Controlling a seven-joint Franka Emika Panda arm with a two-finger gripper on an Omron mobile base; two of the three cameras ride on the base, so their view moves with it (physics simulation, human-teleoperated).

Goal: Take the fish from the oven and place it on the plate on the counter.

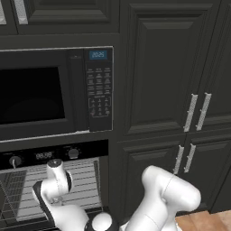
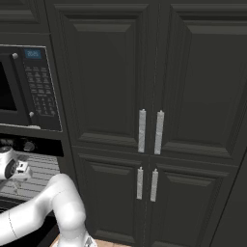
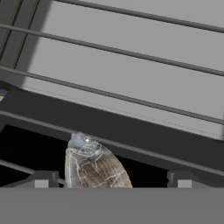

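Gripper [image 3: 113, 180]: two dark fingertips at 7 and 5 o'clock of the hand view, set wide apart. The fish [image 3: 94, 164] lies between them, nearer the 7 o'clock tip; no contact with either tip can be made out, so whether it is held cannot be told.

Fish: slim, grey-brown, mottled, one pale end pointing toward 12 o'clock, the other end cut off by the bottom of the hand view. It sits over a dark gap crossed by thin wire bars.

Oven [image 1: 54, 155]: at 8 o'clock in the left base view, black panel with two round knobs and a small display, the light grey racked interior [image 3: 131, 65] exposed. The arm's wrist stands in front of that opening.

Microwave [image 1: 54, 92]: directly above the oven, keypad at its right side.

Dark cabinets [image 2: 149, 96]: at 3 o'clock of the oven, with silver bar handles.
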